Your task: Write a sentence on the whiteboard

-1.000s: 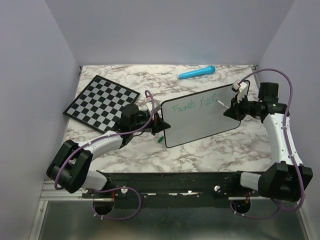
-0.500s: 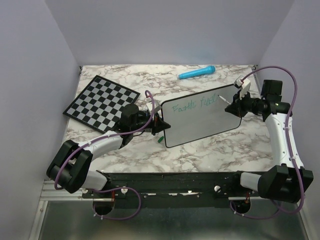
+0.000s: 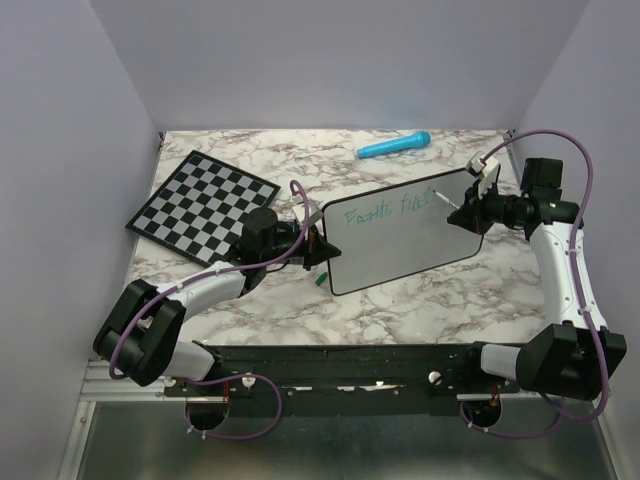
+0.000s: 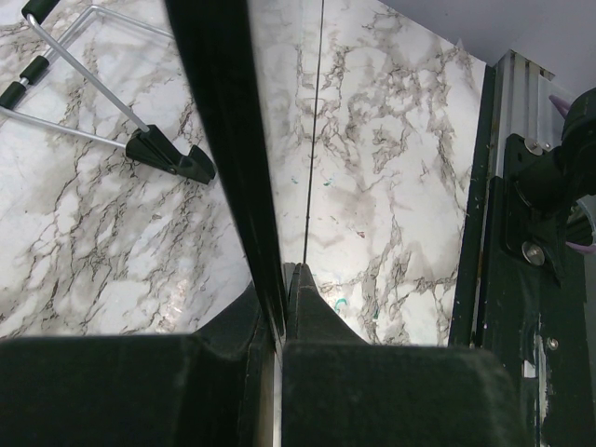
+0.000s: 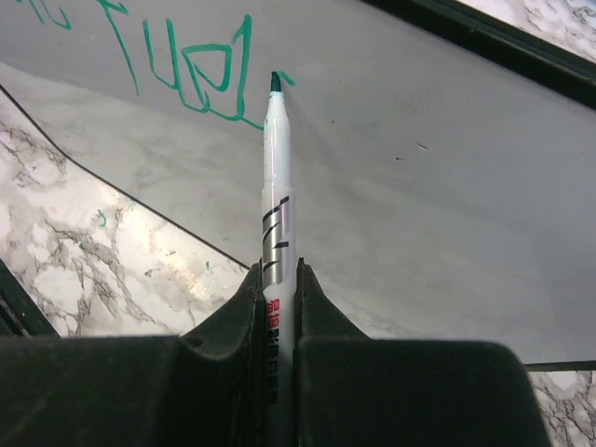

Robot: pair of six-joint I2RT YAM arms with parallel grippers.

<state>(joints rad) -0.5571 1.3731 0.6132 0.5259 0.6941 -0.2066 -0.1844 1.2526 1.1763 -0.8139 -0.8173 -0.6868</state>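
Whiteboard (image 3: 400, 240): shown whole held above the tabletop (image 3: 420, 300) only in the top view.
Left gripper (image 4: 284, 279): closed on the whiteboard's black edge, seen from the left wrist.
Right gripper (image 5: 277, 275): clamped around the marker (image 5: 273, 177).
Sentence (image 5: 244, 65): only the last part visible from the right wrist, with the marker tip at its last green stroke.

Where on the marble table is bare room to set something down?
Free: the marble strip between the black-framed white whiteboard and the black base rail; also between the chequered chessboard and the blue cylindrical object. Crowded at both whiteboard ends.
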